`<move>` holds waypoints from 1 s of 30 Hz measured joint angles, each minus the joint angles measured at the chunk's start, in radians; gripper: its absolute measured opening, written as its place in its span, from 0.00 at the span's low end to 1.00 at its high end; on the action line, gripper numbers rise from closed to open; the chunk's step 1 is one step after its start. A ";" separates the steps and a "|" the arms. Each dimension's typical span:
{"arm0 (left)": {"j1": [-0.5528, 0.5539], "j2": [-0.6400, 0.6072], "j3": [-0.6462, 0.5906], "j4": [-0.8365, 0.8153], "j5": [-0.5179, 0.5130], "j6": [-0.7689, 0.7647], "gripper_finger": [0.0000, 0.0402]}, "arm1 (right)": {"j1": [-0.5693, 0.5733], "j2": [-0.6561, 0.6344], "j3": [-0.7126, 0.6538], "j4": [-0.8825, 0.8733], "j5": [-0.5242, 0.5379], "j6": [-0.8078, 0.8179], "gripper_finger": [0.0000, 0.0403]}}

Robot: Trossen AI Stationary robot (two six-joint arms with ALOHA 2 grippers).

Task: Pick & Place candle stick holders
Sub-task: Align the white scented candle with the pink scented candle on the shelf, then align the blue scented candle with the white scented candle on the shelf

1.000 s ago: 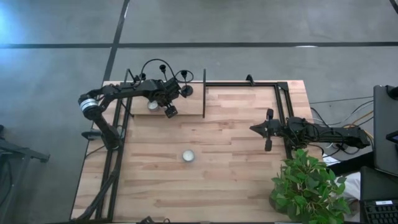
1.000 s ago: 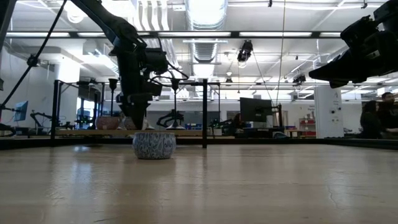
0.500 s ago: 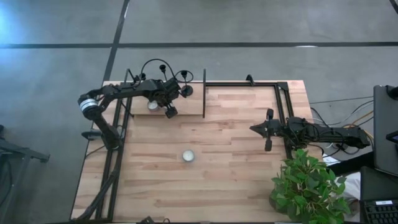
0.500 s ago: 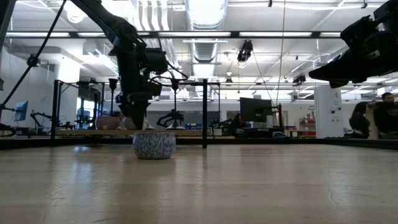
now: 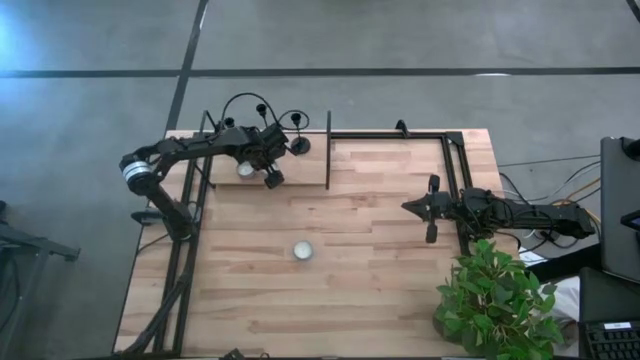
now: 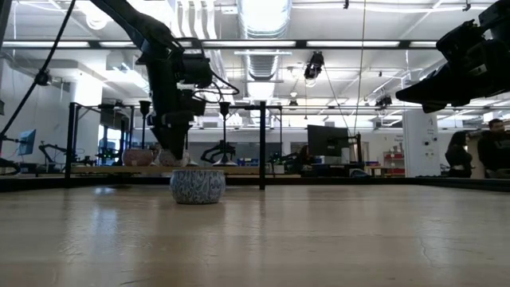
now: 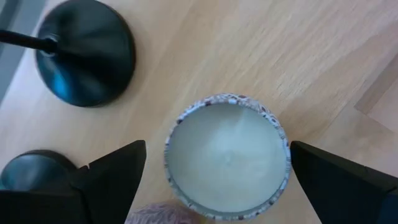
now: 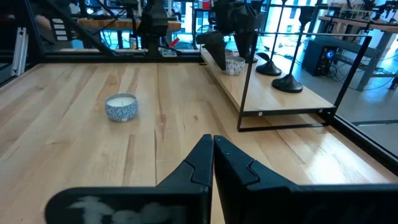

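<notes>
Left gripper [image 7: 214,177] spread wide over tealight [image 7: 227,155], upper left in high view, holders [image 5: 298,144] beside. Right gripper [image 8: 212,152] pressed together, parked mid-right.

From above, my left arm covers part of the white candle tin [image 5: 245,170], and the candle stick holders [image 5: 298,145] are too small for me to count surely. In the left wrist view one holder base [image 7: 34,168] is cut by the edge, and its stem is hidden.
</notes>
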 joint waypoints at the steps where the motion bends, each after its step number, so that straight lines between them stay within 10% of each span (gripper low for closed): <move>1: 0.000 -0.005 0.000 -0.001 -0.002 0.000 0.99 | 0.000 0.000 0.000 0.000 0.000 0.000 0.02; 30: -0.156 -0.169 0.079 -0.032 0.088 0.003 0.99 | 0.000 0.000 0.000 0.000 0.000 0.000 0.02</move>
